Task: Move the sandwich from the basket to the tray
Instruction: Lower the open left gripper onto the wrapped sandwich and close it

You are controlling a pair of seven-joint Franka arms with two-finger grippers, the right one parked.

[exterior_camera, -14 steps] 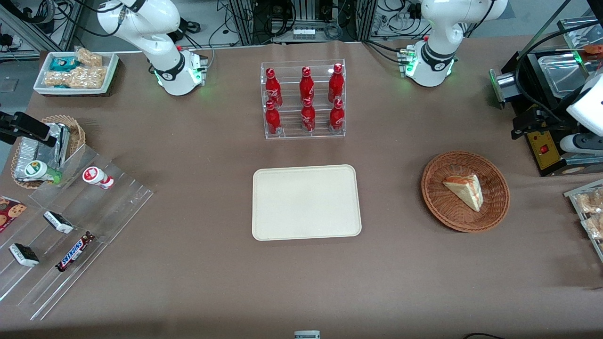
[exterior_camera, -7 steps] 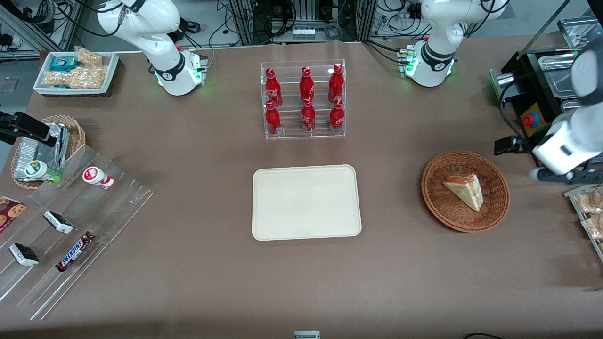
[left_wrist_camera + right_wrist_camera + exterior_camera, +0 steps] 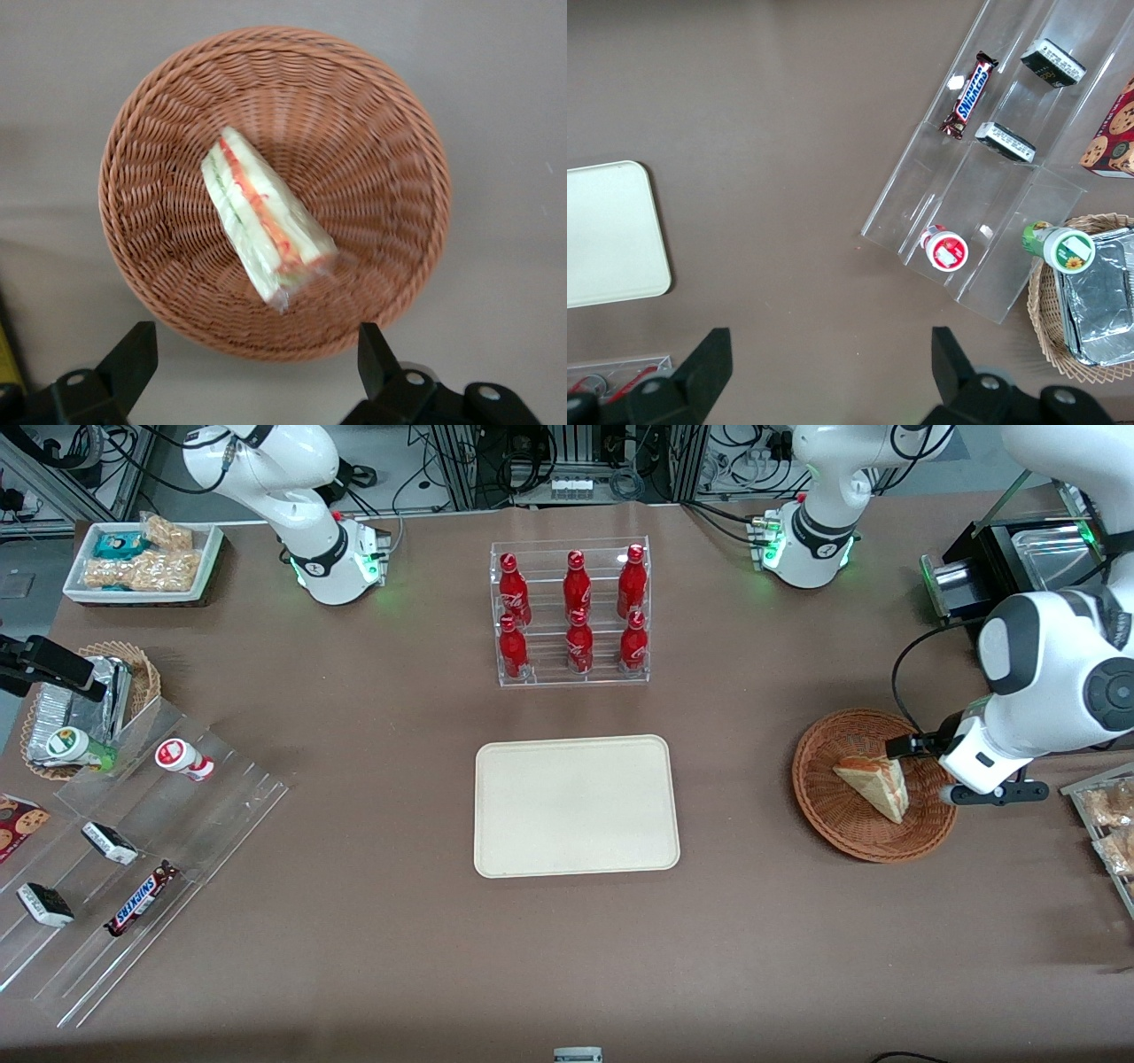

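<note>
The sandwich, a pale wedge with orange and green filling in clear wrap, lies in the reddish-brown wicker basket. In the left wrist view the sandwich rests near the middle of the basket. My left gripper hovers above the basket's rim at the working arm's end, open wide, nothing between its fingers. The cream tray sits bare at mid-table, toward the parked arm from the basket; its corner shows in the right wrist view.
A clear rack of red bottles stands farther from the front camera than the tray. A black machine and a packet tray flank the working arm. An acrylic snack display and foil-pack basket lie toward the parked arm's end.
My left arm has swung in from the table's working-arm end and come down over the basket's rim. The sandwich, basket and tray have not moved.
</note>
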